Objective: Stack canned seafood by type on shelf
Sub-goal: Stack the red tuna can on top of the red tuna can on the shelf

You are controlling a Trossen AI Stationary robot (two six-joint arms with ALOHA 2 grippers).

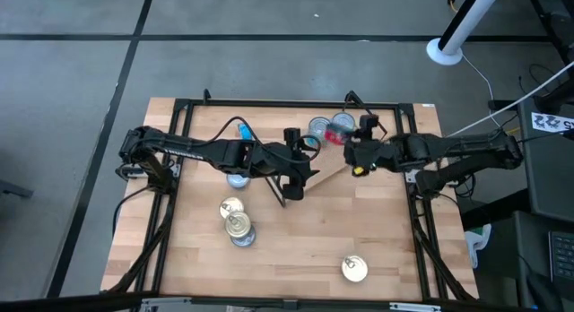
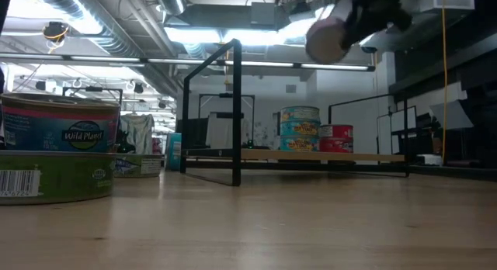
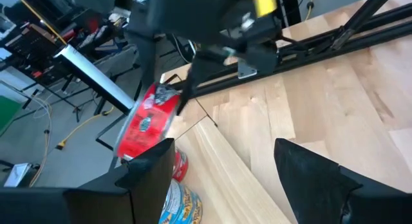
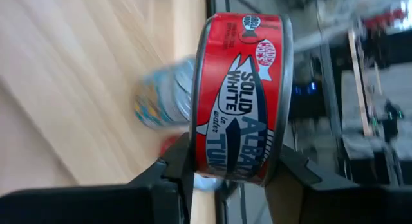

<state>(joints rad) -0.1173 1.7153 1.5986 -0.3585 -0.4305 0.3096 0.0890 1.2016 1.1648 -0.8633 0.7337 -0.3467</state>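
Note:
My right gripper (image 4: 232, 163) is shut on a red tin (image 4: 241, 98) and holds it in the air above the shelf (image 2: 311, 156) at the table's far side. On the shelf board stand stacked blue tins (image 2: 299, 129) with another red tin (image 2: 335, 138) beside them. My left gripper (image 3: 225, 179) stands open just left of the held tin (image 3: 148, 121), fingers on either side of empty air, touching nothing. More canned seafood rests on the tabletop: a stacked pair (image 1: 239, 227), a gold-lidded tin (image 1: 231, 207) and one (image 1: 354, 269) near the front. My right gripper pinches the red tin between its two fingers (image 4: 180, 159), one finger on each flat face near the rim (image 4: 201, 153). The fingers slant down from the table's right. The tin stands on edge with its labelled side wall showing, lifted clear of the shelf.
Black wire frames (image 2: 235, 107) rise at the shelf's ends. A blue tin (image 1: 238, 179) lies under my left arm. A blue-over-green stack (image 2: 60, 146) stands close to the low camera. Bare wood lies at the table's front middle (image 1: 296, 249).

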